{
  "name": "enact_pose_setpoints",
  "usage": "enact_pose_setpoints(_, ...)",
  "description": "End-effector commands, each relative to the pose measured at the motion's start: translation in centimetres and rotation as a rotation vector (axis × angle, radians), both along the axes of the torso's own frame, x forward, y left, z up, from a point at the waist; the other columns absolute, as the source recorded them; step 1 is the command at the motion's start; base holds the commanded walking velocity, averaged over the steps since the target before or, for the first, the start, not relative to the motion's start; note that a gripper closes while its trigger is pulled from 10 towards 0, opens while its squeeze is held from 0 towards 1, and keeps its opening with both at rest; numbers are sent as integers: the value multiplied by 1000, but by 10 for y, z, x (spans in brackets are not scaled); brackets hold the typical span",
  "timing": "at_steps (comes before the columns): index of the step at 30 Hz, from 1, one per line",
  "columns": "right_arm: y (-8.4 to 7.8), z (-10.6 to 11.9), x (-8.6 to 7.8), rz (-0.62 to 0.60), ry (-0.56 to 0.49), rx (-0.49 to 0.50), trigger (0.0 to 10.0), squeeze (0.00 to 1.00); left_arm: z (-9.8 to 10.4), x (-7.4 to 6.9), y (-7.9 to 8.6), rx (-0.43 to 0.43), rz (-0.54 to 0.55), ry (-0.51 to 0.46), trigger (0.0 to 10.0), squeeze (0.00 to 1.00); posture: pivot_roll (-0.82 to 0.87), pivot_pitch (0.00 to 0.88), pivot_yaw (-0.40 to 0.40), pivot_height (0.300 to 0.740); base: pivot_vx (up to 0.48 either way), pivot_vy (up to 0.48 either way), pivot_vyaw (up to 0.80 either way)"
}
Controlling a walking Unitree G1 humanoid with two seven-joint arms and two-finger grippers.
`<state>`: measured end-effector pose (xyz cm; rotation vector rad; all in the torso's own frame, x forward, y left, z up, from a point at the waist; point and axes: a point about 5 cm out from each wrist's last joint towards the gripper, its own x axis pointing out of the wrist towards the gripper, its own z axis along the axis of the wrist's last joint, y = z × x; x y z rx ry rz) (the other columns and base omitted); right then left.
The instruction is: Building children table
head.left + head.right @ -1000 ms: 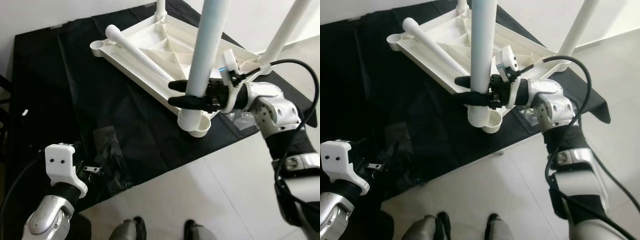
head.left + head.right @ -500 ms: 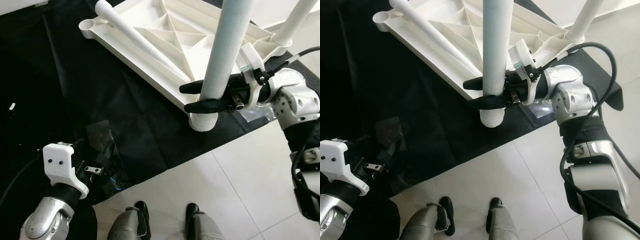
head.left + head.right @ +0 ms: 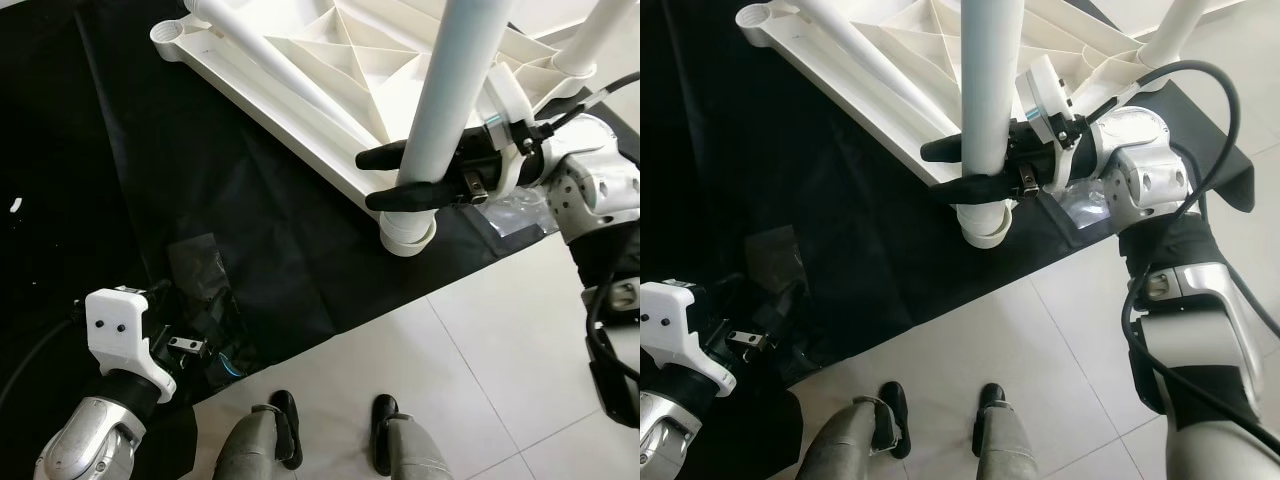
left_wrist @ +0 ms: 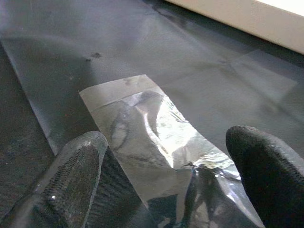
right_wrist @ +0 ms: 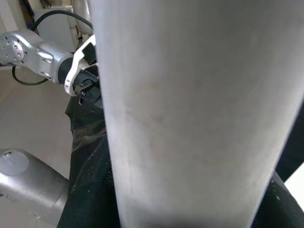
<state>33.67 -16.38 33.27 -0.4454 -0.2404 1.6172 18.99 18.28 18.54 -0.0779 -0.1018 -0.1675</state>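
— On the black sheet (image 3: 250,230), what lies there, and is any lettering legible?
— An upturned white tabletop (image 3: 330,60), ribbed underside up. No writing is legible anywhere.
— Where is the right gripper (image 3: 400,176)?
— At the tabletop's near corner, its black fingers clamped around an upright white leg (image 3: 455,90) just above the socket (image 3: 408,232). A loose leg (image 3: 290,75) lies across the ribs.
— And the left gripper (image 4: 166,190)?
— Low over the sheet, fingers spread apart, above a clear plastic bag (image 4: 156,142).
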Motion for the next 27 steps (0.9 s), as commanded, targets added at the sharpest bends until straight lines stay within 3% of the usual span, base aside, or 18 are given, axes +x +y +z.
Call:
enact_pose_setpoints(1,-3,-17,3,-18,64,-53,10000,0,-2,-5,4,22,7,23,10000,0,52,481,76,740,0,0,0)
enact_pose_setpoints(13,-8,-19,-1,-6,80,-75,10000,0,0,-5,3,26,4,28,10000,0,54,485,78,740,0,0,0)
enact_pose_setpoints(27,3,-34,-13,90,129,-75,10000,0,-1,-4,3,28,4,31,10000,0,57,475,80,740,0,0,0)
